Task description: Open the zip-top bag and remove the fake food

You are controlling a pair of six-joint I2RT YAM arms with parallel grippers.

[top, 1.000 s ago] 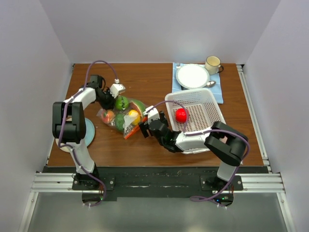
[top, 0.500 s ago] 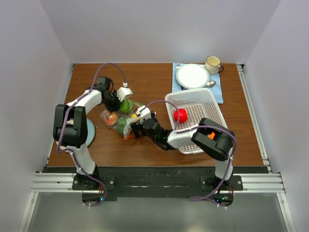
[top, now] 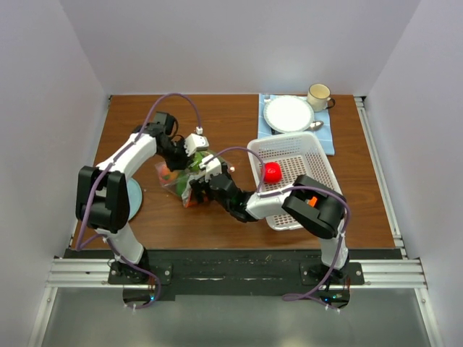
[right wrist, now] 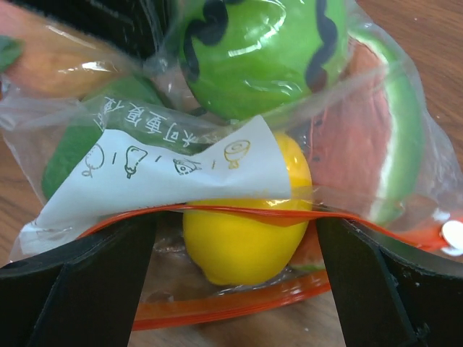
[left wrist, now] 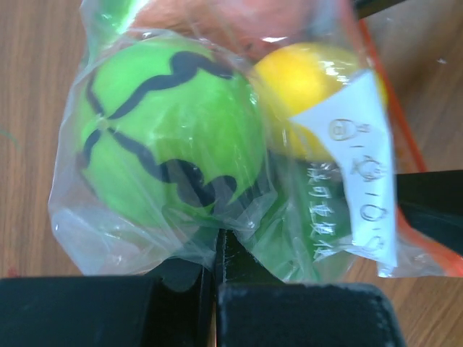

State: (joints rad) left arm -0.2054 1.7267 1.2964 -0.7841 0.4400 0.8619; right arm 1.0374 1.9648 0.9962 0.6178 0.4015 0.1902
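The zip-top bag (top: 179,178) lies left of the table's middle, full of fake food. My left gripper (top: 190,147) is shut on a fold of the bag's plastic (left wrist: 217,249) at its closed end, beside a green striped ball (left wrist: 170,137). My right gripper (top: 199,189) is open at the bag's mouth. Its fingers (right wrist: 94,289) stand either side of the yellow lemon (right wrist: 242,231), between the parted red-orange zip strips (right wrist: 239,307). A watermelon slice (right wrist: 376,144) and a white label (right wrist: 166,170) also show. A red round fruit (top: 271,172) sits in the basket.
The white perforated basket (top: 311,155) stands right of the bag, under my right arm. A blue cloth (top: 327,137) with a white plate (top: 288,113), a spoon and a mug (top: 318,94) lies at the back right. A teal plate (top: 135,199) sits by the left arm.
My left gripper has moved right, holding the bag's closed end. My right gripper has moved left into the bag's mouth, around the lemon. The bag has bunched up between them.
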